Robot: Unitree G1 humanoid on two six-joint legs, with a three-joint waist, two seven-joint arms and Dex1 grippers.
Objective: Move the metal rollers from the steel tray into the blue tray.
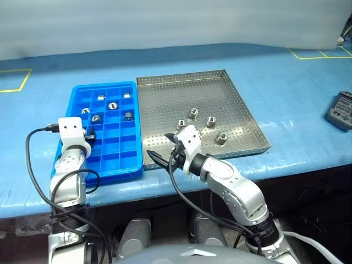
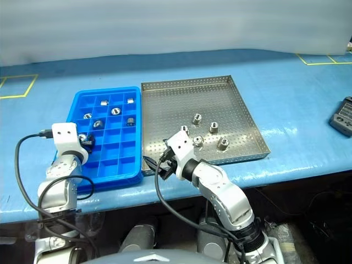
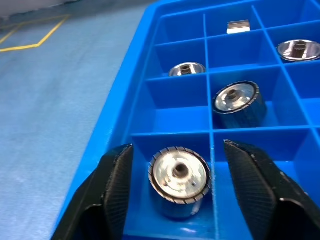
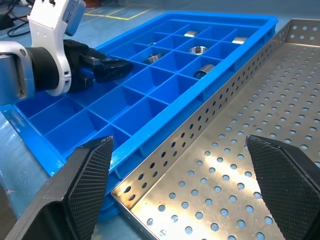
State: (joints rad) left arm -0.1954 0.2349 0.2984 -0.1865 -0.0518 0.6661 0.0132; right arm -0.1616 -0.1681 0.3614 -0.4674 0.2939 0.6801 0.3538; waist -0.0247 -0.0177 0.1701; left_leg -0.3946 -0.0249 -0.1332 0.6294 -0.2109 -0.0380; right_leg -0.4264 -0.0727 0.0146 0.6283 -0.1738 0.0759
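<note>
Blue cloth covers the table; on it the blue tray touches the steel tray, where five metal rollers lie; left gripper stands released around one roller inside the blue tray; right gripper gapes empty over the steel tray's corner nearest the blue tray.

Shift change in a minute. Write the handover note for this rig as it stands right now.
Left gripper: open, over the blue tray, a roller sitting loose between its fingers in a compartment near the tray's left edge.
Right gripper: open, empty, at the near left corner of the steel tray.
Done: six rollers show in the blue tray's compartments, plus the one under the left gripper.
Left: five rollers lie in the steel tray, clustered in its near half. Likely next: the left gripper goes for one of them.
</note>
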